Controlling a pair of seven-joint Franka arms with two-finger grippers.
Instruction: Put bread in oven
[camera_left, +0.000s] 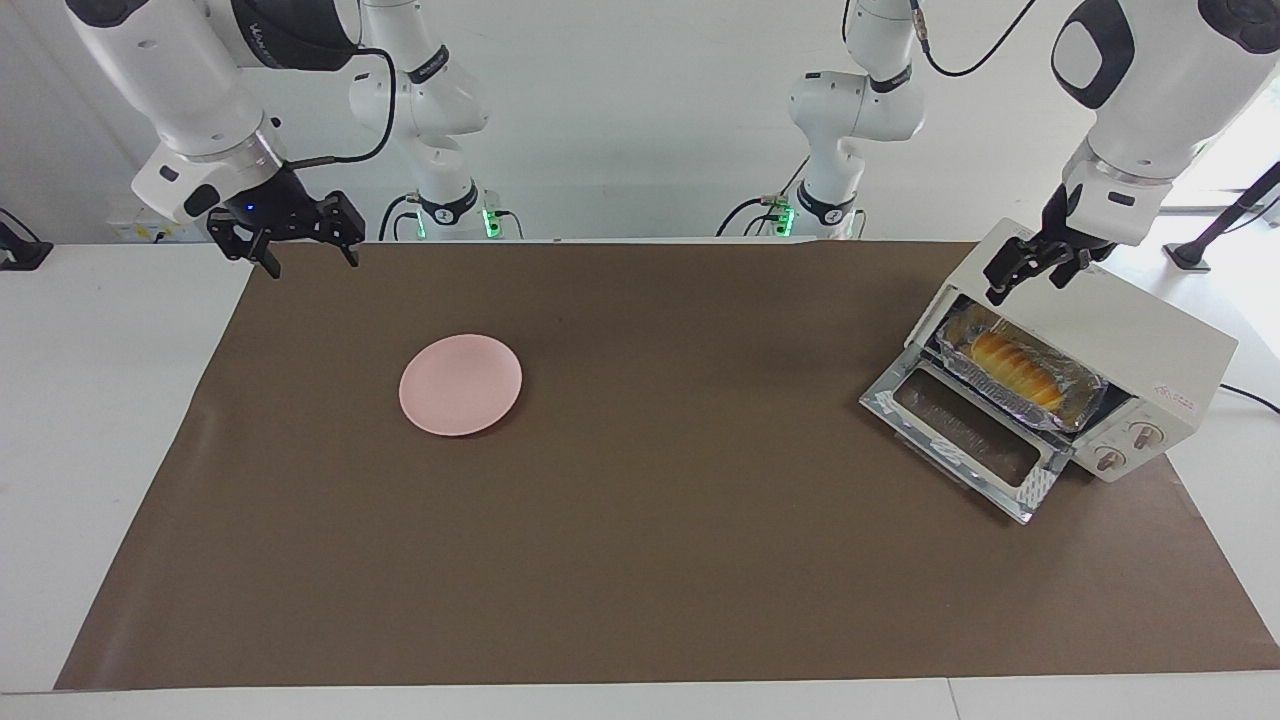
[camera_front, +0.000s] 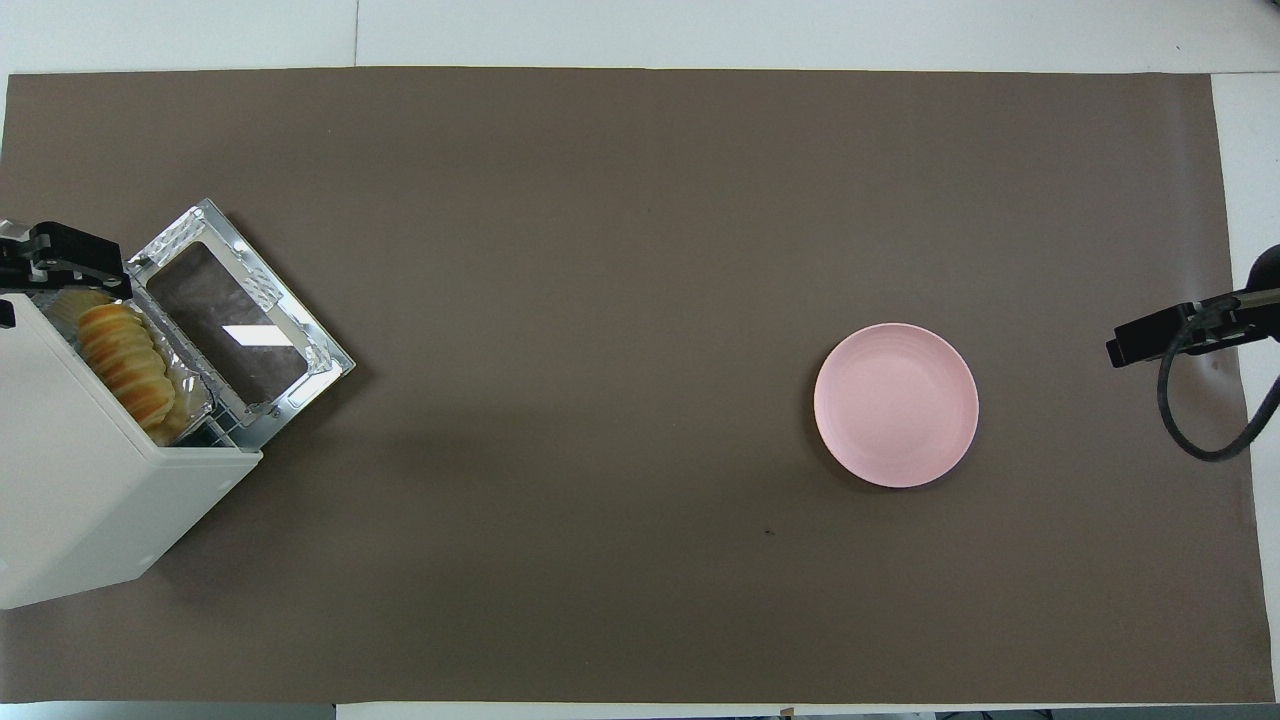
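Bread (camera_left: 1016, 366): golden ridged loaf, lying in foil tray (camera_left: 1072, 398) inside the oven, on the rack just past the door opening. Also seen in overhead view (camera_front: 125, 358).
Oven (camera_left: 1130, 335): cream-white box at left arm's end of table, set at an angle; two knobs + small red logo on front panel.
Oven door (camera_left: 965, 432): glass pane, dropped fully open, lying flat in front of the oven.
Left gripper (camera_left: 1030, 268): up in the air over the oven's top edge, above the tray end farther from the robots; not touching bread. Jaws: apart.
Plate (camera_left: 460, 384): round, pink, bare, on brown mat (camera_left: 640, 560), toward right arm's end; well apart from oven.
Right gripper (camera_left: 310, 258): right arm waits, gripper hanging over middle of mat's short edge, at that arm's end. Jaws: apart, holding nothing.
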